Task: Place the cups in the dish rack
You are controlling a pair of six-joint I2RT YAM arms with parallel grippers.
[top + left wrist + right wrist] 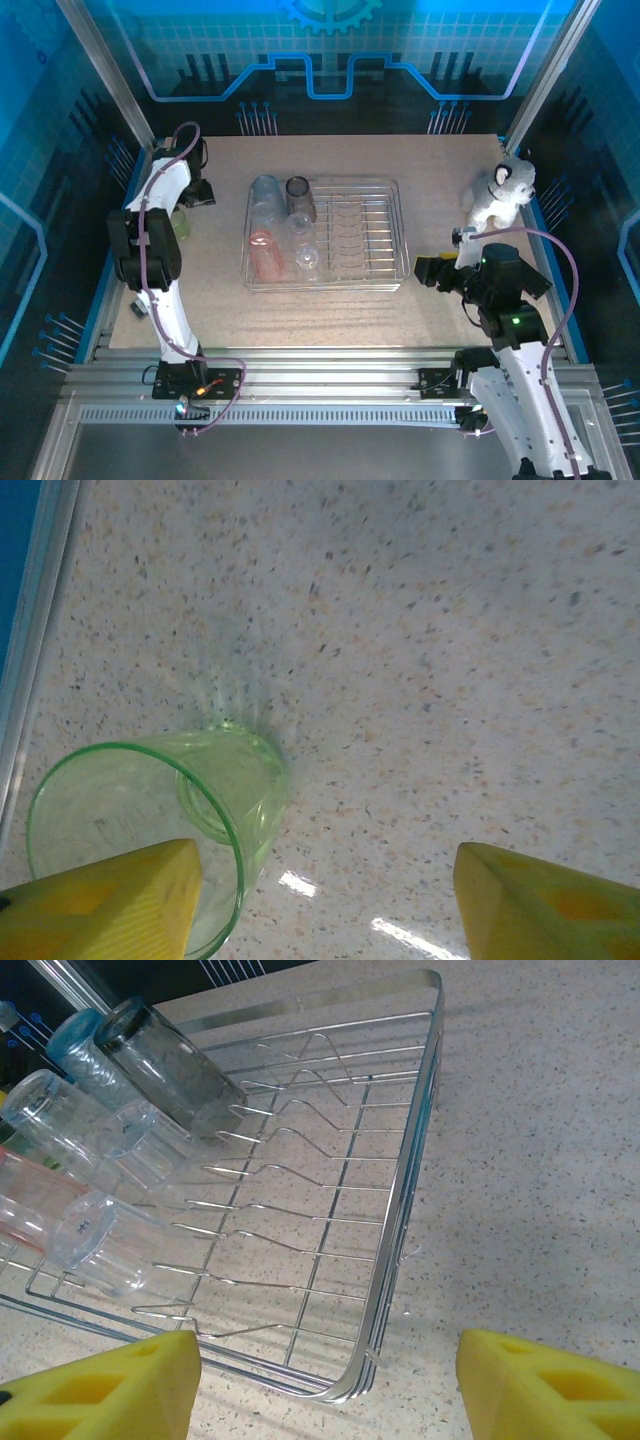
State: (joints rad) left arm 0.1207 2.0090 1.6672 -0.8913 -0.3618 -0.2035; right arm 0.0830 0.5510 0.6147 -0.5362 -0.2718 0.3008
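Pale green cup (120, 800) stands upright on table (450, 630) by one finger of left gripper (325, 880), jaws wide; right gripper (328, 1360) wide, empty, near dish rack (400, 1190) corner.

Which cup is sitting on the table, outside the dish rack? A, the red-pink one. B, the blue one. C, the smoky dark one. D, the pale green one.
D: the pale green cup sits on the table by the left pincer, while the smoky dark cup, red-pink cup and blue cup are in the dish rack.
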